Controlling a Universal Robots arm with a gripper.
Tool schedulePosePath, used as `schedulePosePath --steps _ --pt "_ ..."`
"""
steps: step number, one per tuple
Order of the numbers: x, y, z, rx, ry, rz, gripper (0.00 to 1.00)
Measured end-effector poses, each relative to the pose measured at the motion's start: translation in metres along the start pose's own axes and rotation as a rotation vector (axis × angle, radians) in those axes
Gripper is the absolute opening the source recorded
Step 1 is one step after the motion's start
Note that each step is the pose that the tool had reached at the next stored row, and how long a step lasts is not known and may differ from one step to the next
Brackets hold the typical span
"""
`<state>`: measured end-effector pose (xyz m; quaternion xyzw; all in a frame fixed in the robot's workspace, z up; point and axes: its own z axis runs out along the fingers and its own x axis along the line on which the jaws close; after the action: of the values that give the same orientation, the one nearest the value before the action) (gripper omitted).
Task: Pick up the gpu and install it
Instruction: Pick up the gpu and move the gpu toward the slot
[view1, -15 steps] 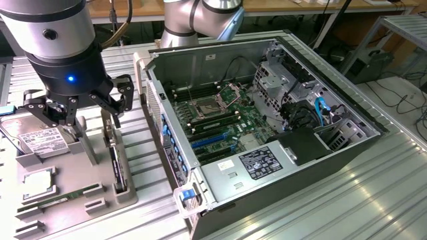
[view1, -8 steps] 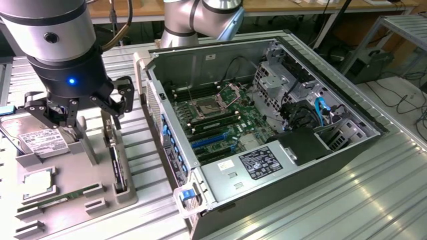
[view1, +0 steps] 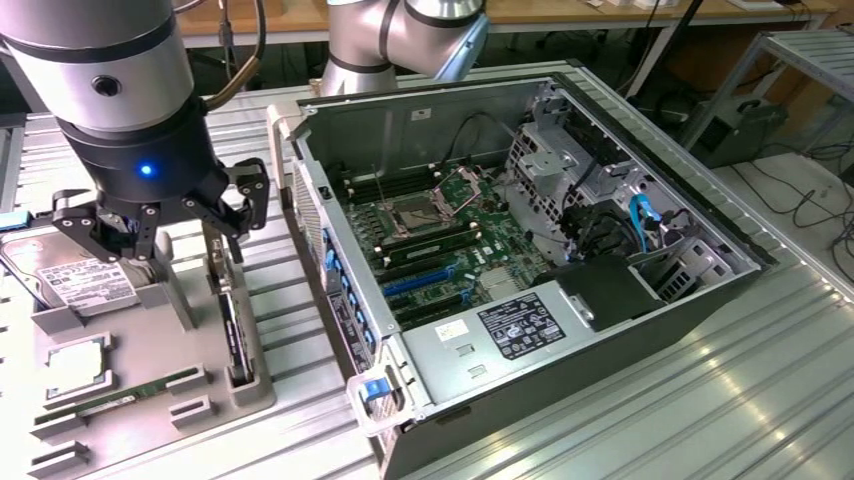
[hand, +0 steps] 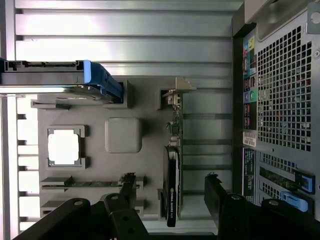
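The gpu (view1: 236, 335) is stood on edge in a tray (view1: 160, 410) slot, at the exterior view's left of the open computer (view1: 561, 330), so it can be gripped from above. The end effector (view1: 160, 235) is held wide open and empty above it. In the wrist view, the card is seen between the fingers (hand: 120, 212).

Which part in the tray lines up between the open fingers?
The gpu, the thin dark card standing on edge with a pale bracket; the hard drive, processor chip and memory stick all sit off to one side.
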<state>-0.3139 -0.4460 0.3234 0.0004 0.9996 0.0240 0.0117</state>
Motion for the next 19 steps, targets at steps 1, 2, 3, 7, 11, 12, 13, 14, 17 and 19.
schedulePosePath --steps 1,2,3,7,11,12,13,14,17,19 --pt "0.000 -0.0001 0.0007 0.0001 0.0000 0.000 0.66" --pt "0.000 -0.0002 0.0014 0.0000 0.0000 0.000 0.66" --pt "0.000 -0.0003 0.0020 0.0001 0.0000 0.000 0.66" --pt "0.000 -0.0009 0.0045 0.0000 0.0000 0.000 0.66" --pt "0.000 -0.0016 0.0077 0.0000 0.0000 0.000 0.66" --pt "0.000 -0.0018 0.0085 0.0000 0.0000 0.000 0.66" --pt "0.000 -0.0020 0.0092 -0.0001 0.0000 0.000 0.66" --pt "0.000 -0.0022 0.0100 0.0000 0.0000 0.000 0.66" --pt "0.000 -0.0026 0.0119 0.0000 0.0001 0.000 0.66" --pt "0.000 -0.0028 0.0131 0.0000 0.0001 0.000 0.66"
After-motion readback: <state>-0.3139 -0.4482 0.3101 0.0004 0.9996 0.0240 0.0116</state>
